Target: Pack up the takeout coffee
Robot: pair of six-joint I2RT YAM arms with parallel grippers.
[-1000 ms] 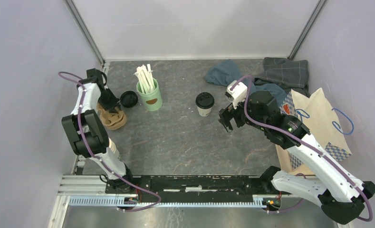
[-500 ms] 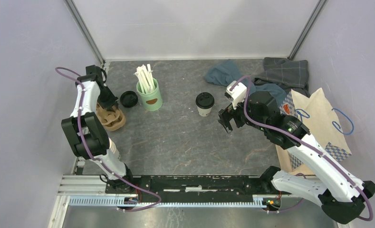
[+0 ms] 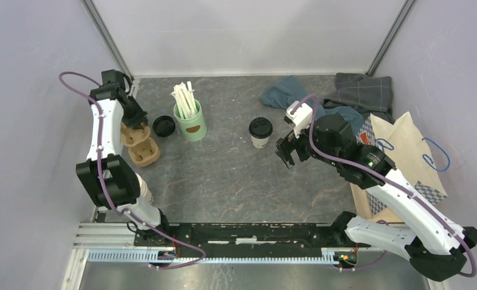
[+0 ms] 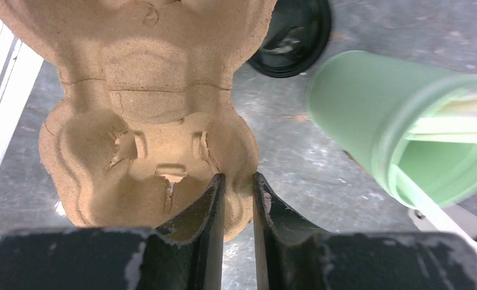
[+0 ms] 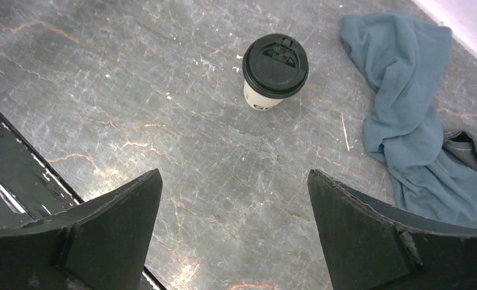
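Top view, coffee (image 3: pixel 260 132): upright on the table (image 3: pixel 236 181), white cup with a black top, about mid-table toward the far side, apart from everything else.
Top view, right claw (image 3: pixel 286 152): open wide, just right of the coffee and not touching it.
Top view, left claw (image 3: pixel 134 125): at the far left, raised, with the brown carrier (image 3: pixel 144 151) up off the table; the grip is hard to read from here.
Top view, mug (image 3: pixel 191 127): green, holding white sticks (image 3: pixel 184 98), between the carrier and the coffee.
Top view, loose lid (image 3: pixel 164 125): black, flat on the table just left of the mug.
Top view, cloths: a blue cloth (image 3: pixel 283 92) and a grey cloth (image 3: pixel 364 90) bunched at the far right.
Top view, bag (image 3: pixel 405 151): brown paper with blue handles, at the right edge.
Left wrist, left claw (image 4: pixel 239 181): closed on the carrier (image 4: pixel 145 121), its two fingers (image 4: pixel 207 229) pinching the thin rim wall at the near end.
Left wrist, carrier: moulded pulp, two cup wells in line running away from the camera.
Left wrist, surroundings: the loose lid (image 4: pixel 296 36) lies beyond the carrier's right side; the mug (image 4: pixel 375 115) is at right with sticks (image 4: pixel 459 118) inside.
Right wrist, right claw (image 5: pixel 234 175): fingers (image 5: pixel 112 229) spread far apart, bare table (image 5: pixel 163 90) between them.
Right wrist, coffee (image 5: pixel 275 69): standing ahead of the gap, well clear of both fingers.
Right wrist, blue cloth (image 5: pixel 405 121): crumpled to the right of the coffee, near it but not touching.
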